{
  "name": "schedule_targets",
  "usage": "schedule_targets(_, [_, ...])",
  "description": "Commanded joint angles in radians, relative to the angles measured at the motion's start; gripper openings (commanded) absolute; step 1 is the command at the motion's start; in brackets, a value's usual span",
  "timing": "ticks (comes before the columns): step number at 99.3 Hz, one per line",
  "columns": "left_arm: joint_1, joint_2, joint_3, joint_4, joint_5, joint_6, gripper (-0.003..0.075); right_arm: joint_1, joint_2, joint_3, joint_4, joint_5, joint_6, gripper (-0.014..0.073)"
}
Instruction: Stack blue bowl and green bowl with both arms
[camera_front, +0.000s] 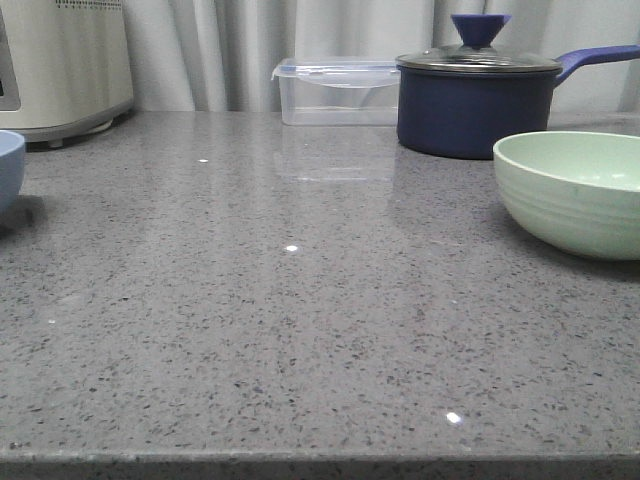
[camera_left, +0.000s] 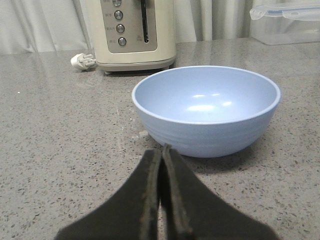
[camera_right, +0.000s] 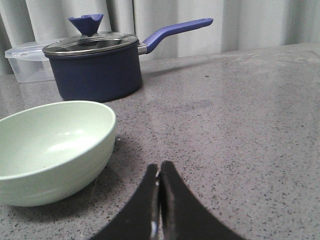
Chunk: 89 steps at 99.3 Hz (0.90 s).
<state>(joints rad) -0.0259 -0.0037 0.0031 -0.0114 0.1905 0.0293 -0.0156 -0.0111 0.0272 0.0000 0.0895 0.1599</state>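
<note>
Front view shows you the green bowl on the bench, just in front of the navy saucepan. The blue bowl sits well apart from the saucepan, near the cream appliance. Your left fingers and right fingers are pressed together, holding nothing.

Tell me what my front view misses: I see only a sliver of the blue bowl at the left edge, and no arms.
Observer: The left wrist view shows the whole blue bowl, upright and empty, just beyond the left gripper.
Operator: Report those fingers.
Observer: They are pressed together, holding nothing, short of the bowl.
Operator: Now the right side.
Observer: The right gripper is shut too, on nothing. The green bowl sits beside it, untouched and empty.
</note>
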Motion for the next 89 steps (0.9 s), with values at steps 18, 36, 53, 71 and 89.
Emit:
schedule_targets(18, [0.000, -0.036, 0.041, -0.004, -0.097, -0.008, -0.0020, -0.006, -0.017, 0.000, -0.011, -0.081, -0.005, -0.0067])
schedule_targets(36, [0.000, -0.036, 0.041, -0.004, -0.114, -0.008, -0.0020, -0.006, -0.017, 0.000, -0.011, -0.081, -0.005, -0.0067])
schedule_targets(53, [0.000, -0.036, 0.041, -0.004, -0.126, -0.008, -0.0020, -0.006, -0.017, 0.000, -0.011, -0.082, -0.005, -0.0067])
schedule_targets(71, [0.000, -0.036, 0.041, -0.004, -0.171, -0.008, -0.0020, -0.006, -0.017, 0.000, -0.011, -0.116, -0.005, -0.0067])
schedule_targets(89, [0.000, -0.036, 0.041, -0.004, -0.204, -0.008, -0.0020, -0.006, -0.017, 0.000, -0.011, -0.184, -0.005, -0.0067])
